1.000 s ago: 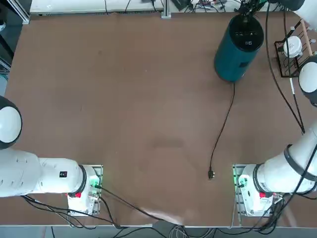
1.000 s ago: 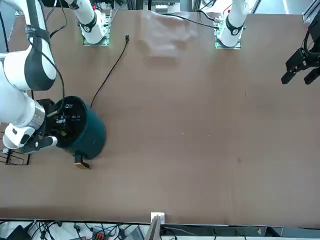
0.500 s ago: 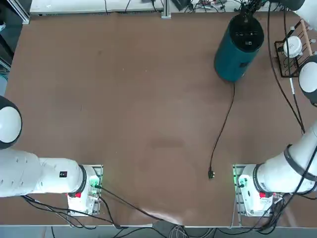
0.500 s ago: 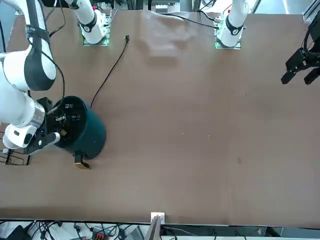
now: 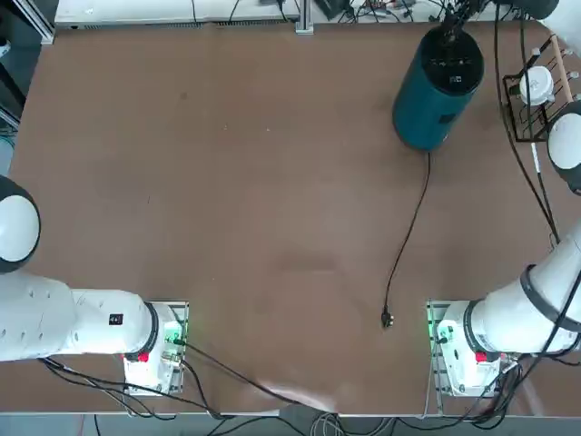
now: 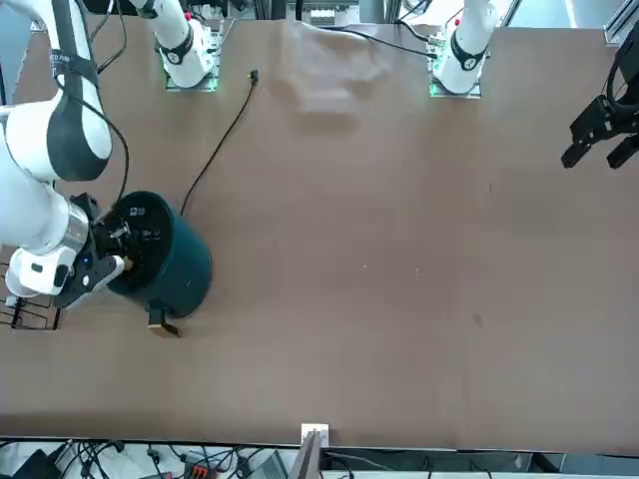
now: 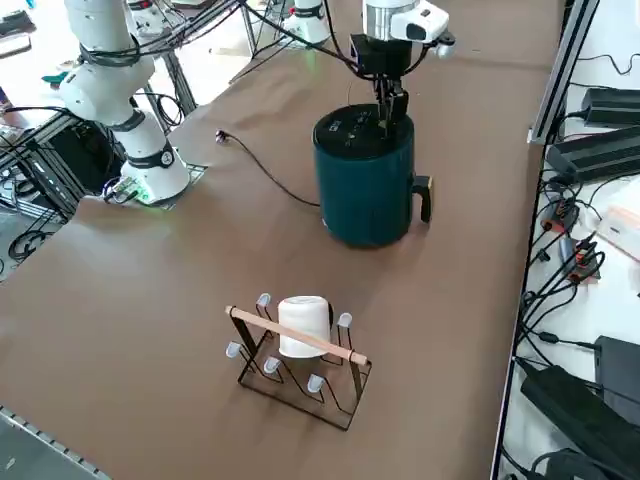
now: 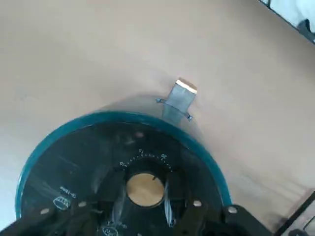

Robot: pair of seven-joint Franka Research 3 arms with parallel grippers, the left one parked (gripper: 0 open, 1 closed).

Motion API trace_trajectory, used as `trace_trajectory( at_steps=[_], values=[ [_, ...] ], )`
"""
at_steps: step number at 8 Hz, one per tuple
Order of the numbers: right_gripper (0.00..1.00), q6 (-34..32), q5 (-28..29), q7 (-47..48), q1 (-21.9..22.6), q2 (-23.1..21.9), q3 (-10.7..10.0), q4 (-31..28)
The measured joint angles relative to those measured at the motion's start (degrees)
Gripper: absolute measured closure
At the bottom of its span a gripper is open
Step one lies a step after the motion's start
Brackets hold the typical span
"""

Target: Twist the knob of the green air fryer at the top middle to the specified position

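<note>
With its fingers closed to the knob's width, the right tool [image 8: 145, 199] grips the knob [image 8: 145, 189] atop the green air fryer [image 7: 362, 190] on the bench [image 7: 160, 300], so the turning step seems in hand, next needing steady wrist rotation to the specified mark.

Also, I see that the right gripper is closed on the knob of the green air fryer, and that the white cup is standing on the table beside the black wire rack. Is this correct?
Not quite: the right side view shows the white cup on the black wire rack, not beside it. The rest is right.
</note>
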Motion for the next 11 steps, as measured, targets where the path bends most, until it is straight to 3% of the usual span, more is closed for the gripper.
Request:
trace_trajectory(
  at_steps=[11],
  values=[
    [0.54, -0.1, 0.5, -25.0, -0.6, 0.0, 0.0, 0.1]
  ],
)
